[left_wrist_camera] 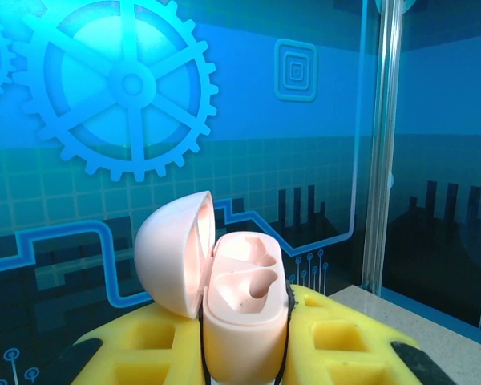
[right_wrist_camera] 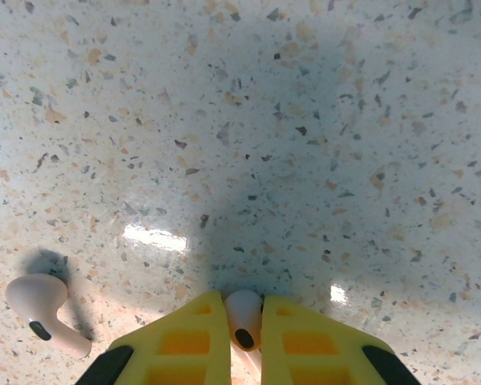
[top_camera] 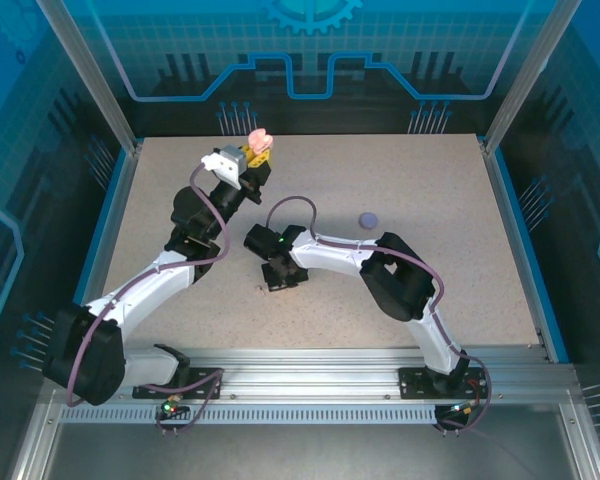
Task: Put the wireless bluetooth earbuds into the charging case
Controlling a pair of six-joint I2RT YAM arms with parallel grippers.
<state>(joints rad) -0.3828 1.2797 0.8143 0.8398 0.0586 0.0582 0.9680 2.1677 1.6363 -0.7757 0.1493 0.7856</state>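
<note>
Lifting is, I judge, your step in hand, so make it straight up: your right pincer is closed on a pink bud, whose rounded head pokes out past the yellow tips, low over the bench. A slanted pull could twist so small a piece out of the grip. Once it is clear, carry it back and left to the case. Your left pincer is clamped on the base of that case, toward the back left of the bench, with the lid swung open to one side. Come in over the open face from the side away from the lid, line the stem up with a well, and push it in stem first. Part the tips only when the bud sits flush, since a half-seated one is likely to tip out. The wells look empty to me, though I cannot be sure. Mind the second bud as you rise: it lies loose on the bench, near the pincer but apart from it, and a brush could send it rolling. Counted: two pink buds, one gripped and one lying free; one pink case, open; one purple disc on the bench right of centre; two pincers, each holding something.
</note>
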